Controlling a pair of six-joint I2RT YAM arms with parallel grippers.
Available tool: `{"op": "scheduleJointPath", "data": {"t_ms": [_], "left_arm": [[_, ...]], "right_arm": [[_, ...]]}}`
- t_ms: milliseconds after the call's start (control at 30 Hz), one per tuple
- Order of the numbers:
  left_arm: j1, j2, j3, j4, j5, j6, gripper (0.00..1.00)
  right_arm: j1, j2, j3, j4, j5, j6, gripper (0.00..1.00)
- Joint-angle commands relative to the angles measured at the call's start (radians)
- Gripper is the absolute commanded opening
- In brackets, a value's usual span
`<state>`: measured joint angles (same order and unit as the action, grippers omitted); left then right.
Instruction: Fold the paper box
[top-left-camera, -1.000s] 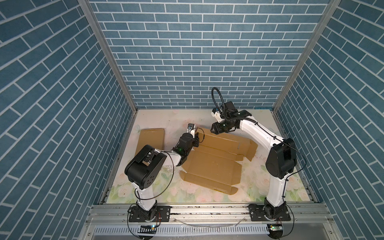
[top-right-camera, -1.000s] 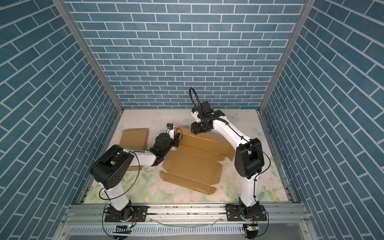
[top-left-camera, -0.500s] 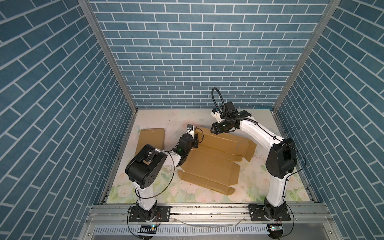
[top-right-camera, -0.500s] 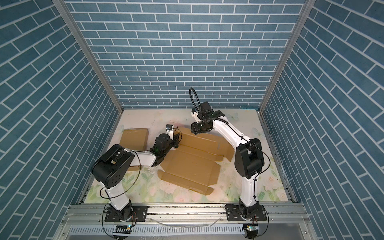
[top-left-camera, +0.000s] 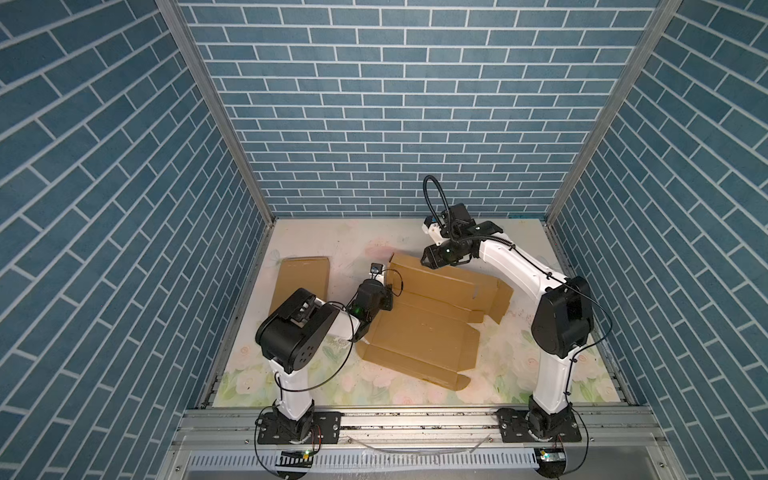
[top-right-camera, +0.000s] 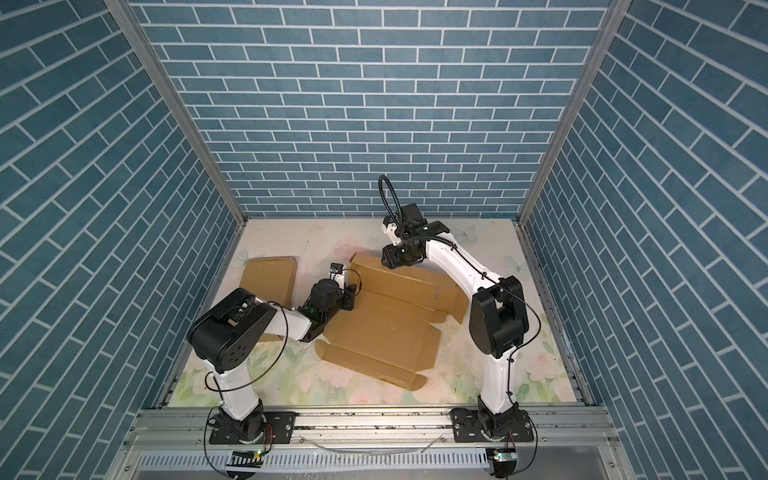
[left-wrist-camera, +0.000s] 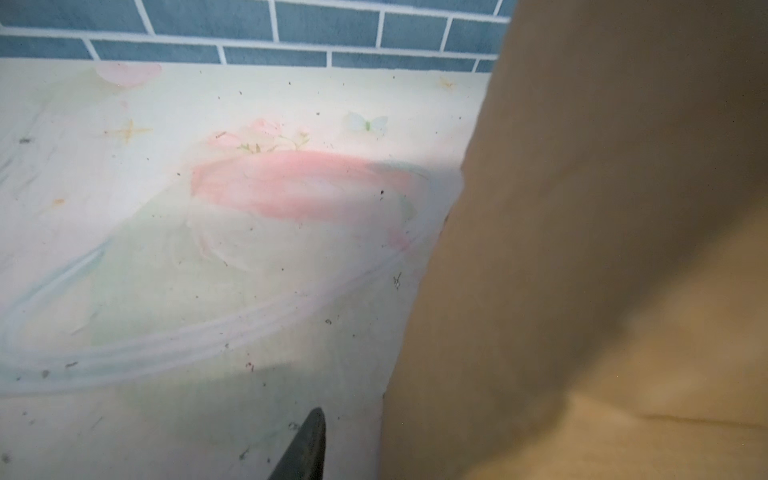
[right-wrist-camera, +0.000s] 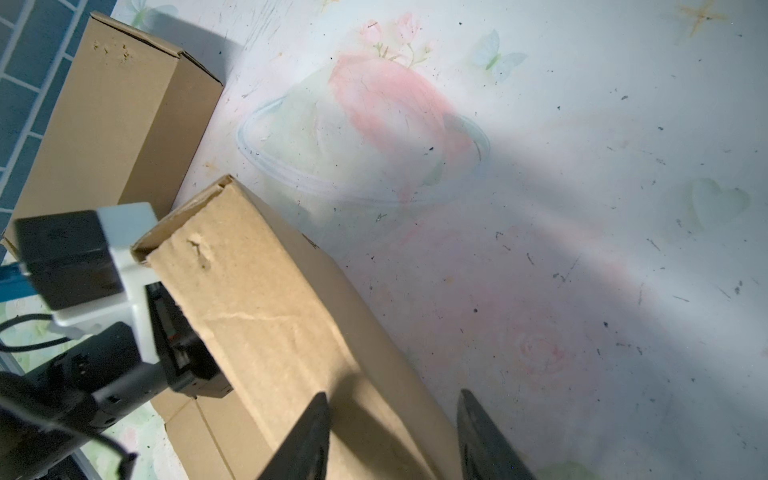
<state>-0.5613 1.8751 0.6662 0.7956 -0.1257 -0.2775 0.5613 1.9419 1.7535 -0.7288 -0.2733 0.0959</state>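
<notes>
The paper box (top-left-camera: 424, 328) lies mostly flat mid-tabletop (top-left-camera: 519, 365) with its far panel (right-wrist-camera: 270, 311) raised, so the right end effector (right-wrist-camera: 391, 399), jaws apart astride that panel and clamping nothing, should push along the crease while the left end effector (top-left-camera: 386, 296), whose opening I cannot tell, braces the side.

A paper box (top-left-camera: 424, 328) lies unfolded on the floral table (top-left-camera: 332, 237), with the left gripper (top-left-camera: 390, 296) at its left edge, the right gripper (top-left-camera: 426, 262) at its far edge, and a closed carton (top-left-camera: 303, 278) to its left.
</notes>
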Motion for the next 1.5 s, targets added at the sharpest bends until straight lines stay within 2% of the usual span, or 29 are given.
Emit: {"op": "scheduleJointPath", "data": {"t_ms": [0, 100, 200, 333, 600, 733, 933, 1067, 1167, 1300, 1467], "left_arm": [[0.005, 0.041, 0.029, 0.013, 0.005, 0.007, 0.37], [0.004, 0.073, 0.053, 0.023, 0.003, 0.008, 0.27], [0.004, 0.090, 0.044, 0.049, -0.017, 0.015, 0.13], [0.003, 0.099, 0.039, 0.078, -0.018, 0.017, 0.07], [-0.001, 0.084, -0.027, 0.144, -0.079, -0.005, 0.06], [-0.012, 0.075, -0.072, 0.189, -0.150, -0.014, 0.07], [-0.022, 0.082, -0.123, 0.264, -0.192, -0.024, 0.08], [-0.023, 0.089, -0.144, 0.303, -0.194, -0.020, 0.09], [-0.023, 0.093, -0.149, 0.311, -0.186, -0.009, 0.09], [-0.023, 0.091, -0.148, 0.313, -0.174, -0.008, 0.10], [-0.023, 0.094, -0.153, 0.320, -0.175, -0.005, 0.11]], "right_arm": [[0.001, 0.022, -0.048, -0.100, 0.019, -0.044, 0.49], [0.000, 0.022, -0.044, -0.101, 0.019, -0.044, 0.49], [0.000, 0.022, -0.036, -0.106, 0.016, -0.044, 0.49], [0.000, 0.013, -0.021, -0.113, 0.002, -0.036, 0.50], [-0.026, -0.083, -0.009, -0.109, 0.022, 0.046, 0.61], [-0.073, -0.195, -0.071, -0.074, 0.016, 0.152, 0.62], [-0.145, -0.379, -0.217, -0.104, 0.040, 0.307, 0.61], [-0.222, -0.458, -0.287, -0.161, 0.005, 0.343, 0.61], [-0.288, -0.449, -0.281, -0.199, -0.059, 0.320, 0.60], [-0.283, -0.396, -0.255, -0.166, -0.124, 0.369, 0.55], [-0.268, -0.338, -0.245, -0.141, -0.059, 0.414, 0.57]]}}
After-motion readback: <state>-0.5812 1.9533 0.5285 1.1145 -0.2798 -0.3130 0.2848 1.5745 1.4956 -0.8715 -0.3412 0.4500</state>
